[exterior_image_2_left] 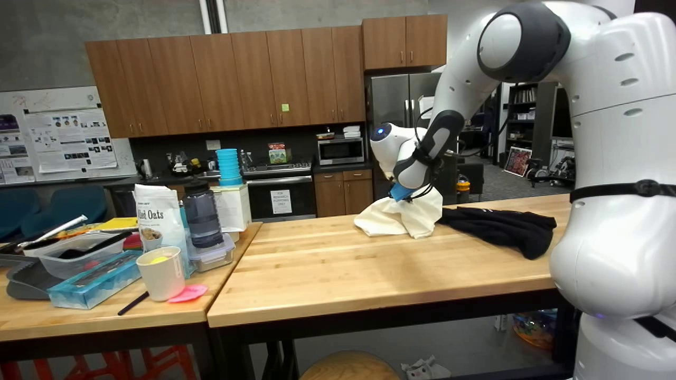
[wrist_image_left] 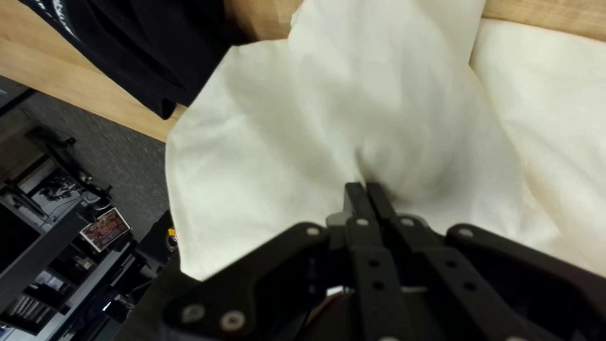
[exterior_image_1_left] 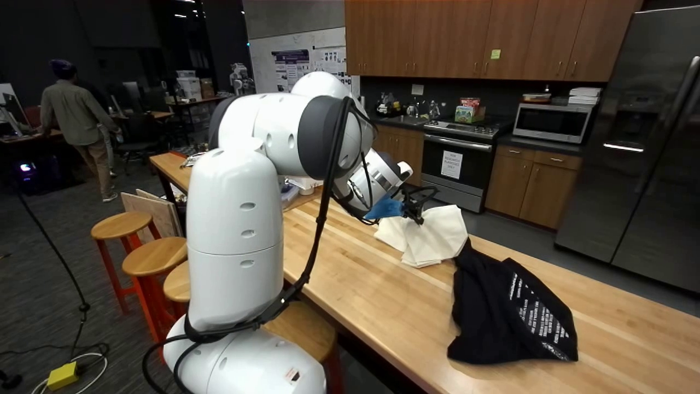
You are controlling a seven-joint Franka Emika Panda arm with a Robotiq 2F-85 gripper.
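Pinching cream cloth point(wrist_image_left: 265, 156), claw point(wrist_image_left: 365, 185) drawn tightly together, black garment point(exterior_image_1_left: 503, 312) beside the cloth on the wooden table point(exterior_image_1_left: 361, 284).

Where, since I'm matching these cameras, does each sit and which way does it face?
An exterior view: close beside the arm, facing across the table toward the oven; the arm looms large.
An exterior view: before the table, facing the cabinets; the arm rises at right.
Wrist view: on the wrist, angled down at the cream cloth; jaws show, shut on a fold.
Both exterior views share the cloth, oven and black garment.
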